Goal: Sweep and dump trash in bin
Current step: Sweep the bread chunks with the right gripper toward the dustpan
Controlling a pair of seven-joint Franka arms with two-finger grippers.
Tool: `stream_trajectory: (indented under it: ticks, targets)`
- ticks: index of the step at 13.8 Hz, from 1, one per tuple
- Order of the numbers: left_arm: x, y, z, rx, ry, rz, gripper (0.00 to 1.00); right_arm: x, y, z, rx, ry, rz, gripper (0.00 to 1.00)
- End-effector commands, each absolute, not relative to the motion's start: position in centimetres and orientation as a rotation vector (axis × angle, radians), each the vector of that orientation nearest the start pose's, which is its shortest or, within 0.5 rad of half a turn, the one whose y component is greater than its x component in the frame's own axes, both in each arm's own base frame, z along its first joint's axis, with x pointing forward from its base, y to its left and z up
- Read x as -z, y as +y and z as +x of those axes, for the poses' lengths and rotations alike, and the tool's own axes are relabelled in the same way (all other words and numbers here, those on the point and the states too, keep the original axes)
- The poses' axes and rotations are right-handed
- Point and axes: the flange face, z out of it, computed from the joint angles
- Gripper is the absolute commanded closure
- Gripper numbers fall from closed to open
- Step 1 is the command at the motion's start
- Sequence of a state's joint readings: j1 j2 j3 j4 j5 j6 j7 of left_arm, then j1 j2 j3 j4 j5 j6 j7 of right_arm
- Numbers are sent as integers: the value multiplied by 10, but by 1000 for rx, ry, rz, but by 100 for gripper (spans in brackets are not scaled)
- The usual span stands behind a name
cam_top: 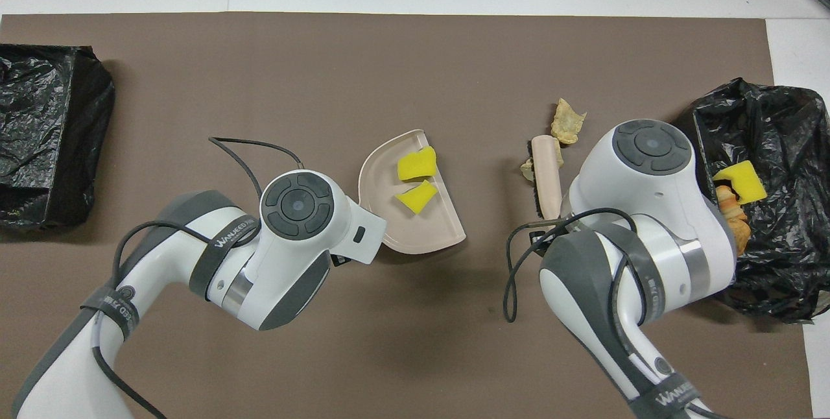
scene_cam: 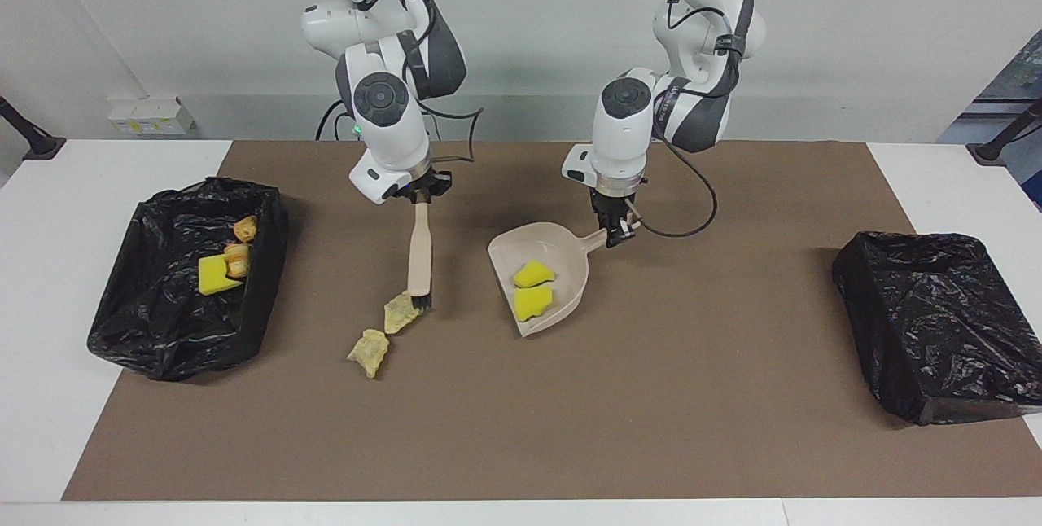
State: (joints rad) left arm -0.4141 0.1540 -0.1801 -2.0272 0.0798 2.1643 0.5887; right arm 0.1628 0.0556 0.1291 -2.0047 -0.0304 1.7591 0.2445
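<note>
Over mid-worktop, the left claw (scene_cam: 616, 231) is clamped on the beige dustpan (scene_cam: 545, 286) handle, two yellow sponge chunks (scene_cam: 533, 288) inside. Right claw (scene_cam: 421, 194) grips the brush (scene_cam: 420, 259), bristles above one beige lump (scene_cam: 400, 314). More trash sits in the black-lined bin (scene_cam: 187, 330) at the right arm's end.

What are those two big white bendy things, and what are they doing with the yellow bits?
They are two robot arms. One picture looks at them from across the table, the other looks down from above. The left gripper holds a beige dustpan with two yellow sponge pieces in it. The right gripper holds a little brush, its bristles above one of two beige scraps on the brown mat. A black bin at the right arm's end already holds some trash. Another black bin sits at the left arm's end.
</note>
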Motion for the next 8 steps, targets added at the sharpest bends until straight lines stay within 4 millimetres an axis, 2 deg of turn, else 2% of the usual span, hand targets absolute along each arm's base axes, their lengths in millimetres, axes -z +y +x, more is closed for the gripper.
stream_trajectory:
  ticks: [1,2,3,5,8]
  targets:
    - [-386,-324,497,-30,1686,-2676,100,-404,103,527,-441,-152,-3302,100]
    - [-387,-324,498,-38,1642,-2704,100,-401,81,535,-419,-190,-3319,100]
    - [-387,-325,498,-52,1625,-2714,100,-393,71,542,-406,-286,-3366,100]
    - [-373,-332,495,-94,1590,-2734,100,-376,56,553,-397,-370,-3450,100]
    - [-376,-334,496,-90,1560,-2751,100,-347,45,565,-411,-455,-3501,100]
